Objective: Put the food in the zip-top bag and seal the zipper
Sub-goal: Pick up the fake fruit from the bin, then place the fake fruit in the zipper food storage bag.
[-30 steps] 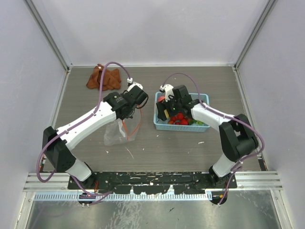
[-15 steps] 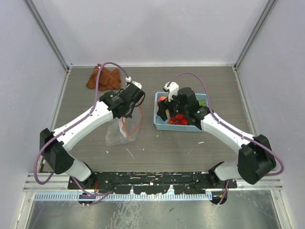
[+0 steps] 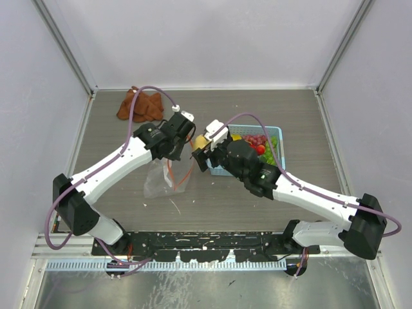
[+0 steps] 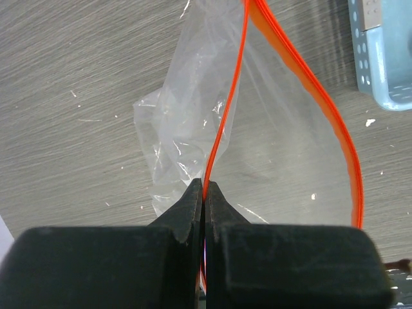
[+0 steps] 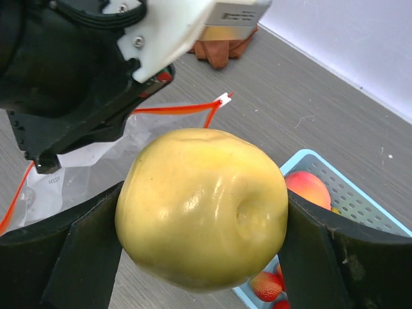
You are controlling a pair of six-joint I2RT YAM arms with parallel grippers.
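My left gripper [image 3: 182,143] is shut on the orange-red zipper strip [image 4: 222,125] of the clear zip-top bag [image 3: 164,179] and holds its mouth open above the table; the pinch also shows in the left wrist view [image 4: 205,188]. My right gripper [image 3: 201,149] is shut on a yellow toy fruit [image 5: 203,235], held above the table right beside the bag's mouth; the fruit also shows from above [image 3: 201,141]. A peach [image 5: 310,187] and strawberries [image 5: 264,286] lie in the light-blue basket [image 3: 278,134], with grapes [image 3: 257,139].
A brown cloth [image 3: 140,105] lies at the back left. The basket stands just right of the bag. Grey walls with metal posts enclose the table on three sides.
My right gripper has lifted the yellow fruit out of the basket and carried it left to the bag's mouth. My left gripper has stayed shut on the zipper strip, shifting slightly.
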